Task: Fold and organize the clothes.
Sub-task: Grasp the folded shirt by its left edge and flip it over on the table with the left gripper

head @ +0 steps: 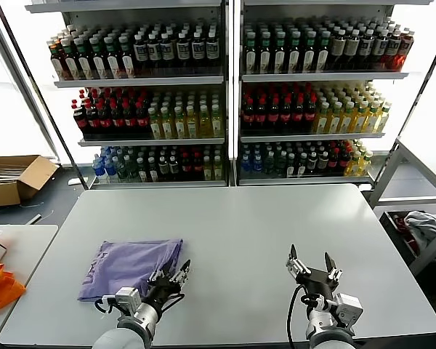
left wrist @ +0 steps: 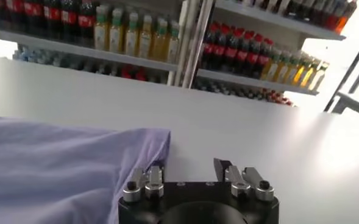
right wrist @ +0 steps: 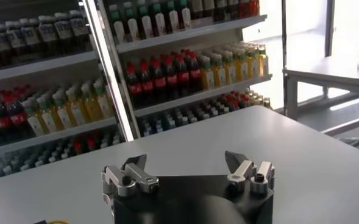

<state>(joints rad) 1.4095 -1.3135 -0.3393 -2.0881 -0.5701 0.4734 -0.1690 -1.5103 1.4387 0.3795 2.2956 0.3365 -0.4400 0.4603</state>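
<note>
Head view: the folded lavender T-shirt is seen lying flat on the tabletop, on the robot's left side and near the front edge. Its long axis runs roughly across the tabletop, left to right. The left gripper is positioned just beside the shirt's near right corner, so the shirt lies to the left of and slightly beyond this gripper. In the left wrist view, the jaws of the left gripper are seen parted with nothing between them, and the shirt's edge is seen beside one finger, whether touching cannot be told. The right gripper is held well apart from the shirt, on the right side, spread wide and empty; the left arm is clearly the nearer. No object stands between either gripper and the shirt. An orange cloth lies on a separate side table, and bottle shelves stand beyond the tabletop.
</note>
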